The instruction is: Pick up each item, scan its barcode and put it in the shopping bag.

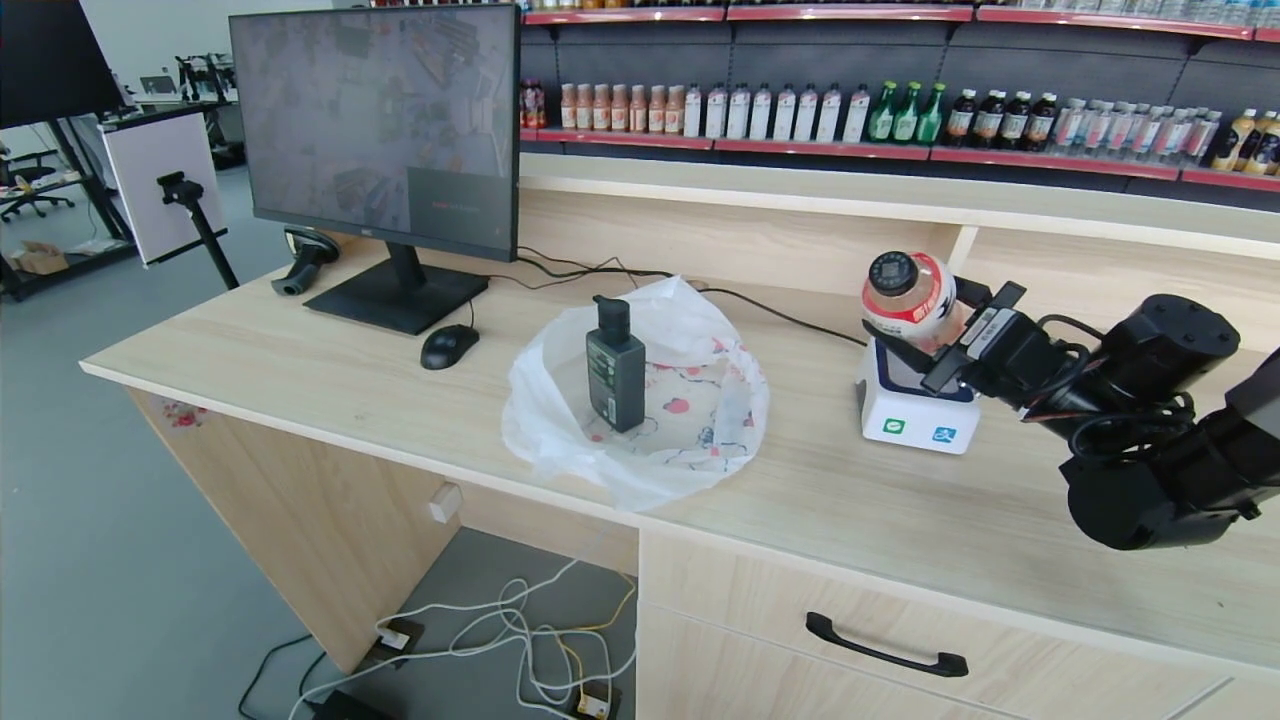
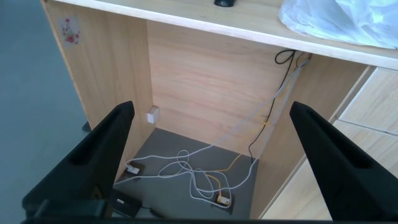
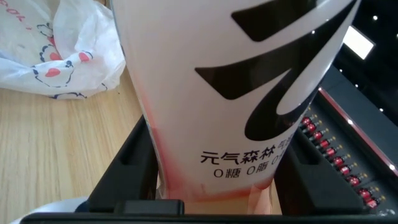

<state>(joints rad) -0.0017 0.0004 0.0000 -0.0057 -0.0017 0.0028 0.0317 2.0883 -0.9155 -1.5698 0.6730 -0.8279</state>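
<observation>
R gripper (image 1: 945, 328) clamped on drink bottle (image 1: 908, 292), covering scanner (image 1: 915, 422) top. L gripper (image 2: 211, 111) wide open, empty, in front of bench (image 1: 880, 510).

White-red bottle (image 1: 910, 300) tipped above scanner (image 1: 915, 415); black bottle (image 1: 614, 365) upright in bag (image 1: 540, 400).

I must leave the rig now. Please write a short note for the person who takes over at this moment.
Grippers: the left gripper is open and empty, low, facing the space under the counter. The right gripper is shut on the white and red bottle, holding it slightly tilted just above the scanner.
Done: the black bottle stands upright in the shopping bag on the counter.
Left: whether the scan registered cannot be seen; confirm it, then put the white and red bottle into the shopping bag.
</observation>
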